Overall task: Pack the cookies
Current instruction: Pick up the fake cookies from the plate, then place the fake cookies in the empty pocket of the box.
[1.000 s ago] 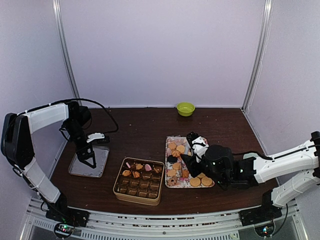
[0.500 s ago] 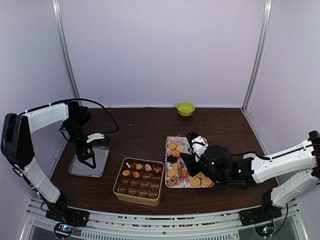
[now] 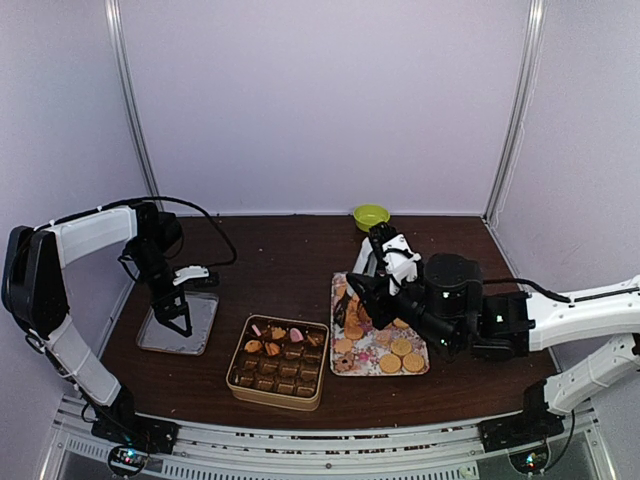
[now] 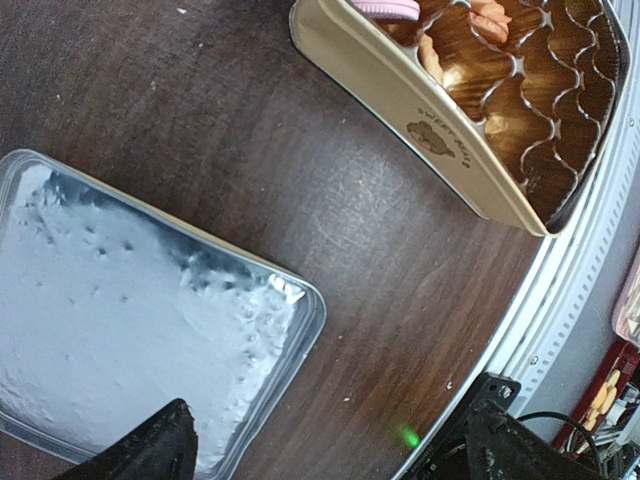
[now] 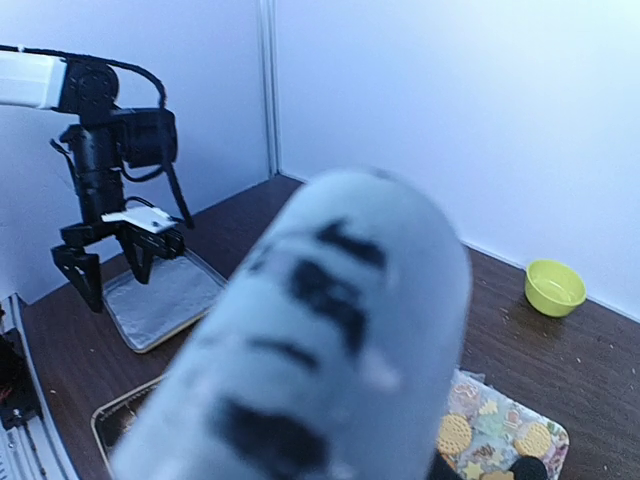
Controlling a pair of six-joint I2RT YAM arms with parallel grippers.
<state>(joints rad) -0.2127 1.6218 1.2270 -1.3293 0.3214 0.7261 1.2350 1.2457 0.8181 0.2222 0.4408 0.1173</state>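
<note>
Right arm (image 3: 470, 318) has lifted off the floral tray (image 3: 368, 358), jaws mostly closed; left jaws apart over silver tray (image 3: 203, 325).

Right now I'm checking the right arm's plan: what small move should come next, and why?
Probably swing the right gripper left to the tin, over an empty cup. It hangs above the cookies on the floral tray, and most of the tin's cups look unfilled. Whether it grips a cookie, I cannot tell.

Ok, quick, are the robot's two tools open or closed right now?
Left tool: open, empty.
Right tool: mostly closed, likely holding something.
</note>
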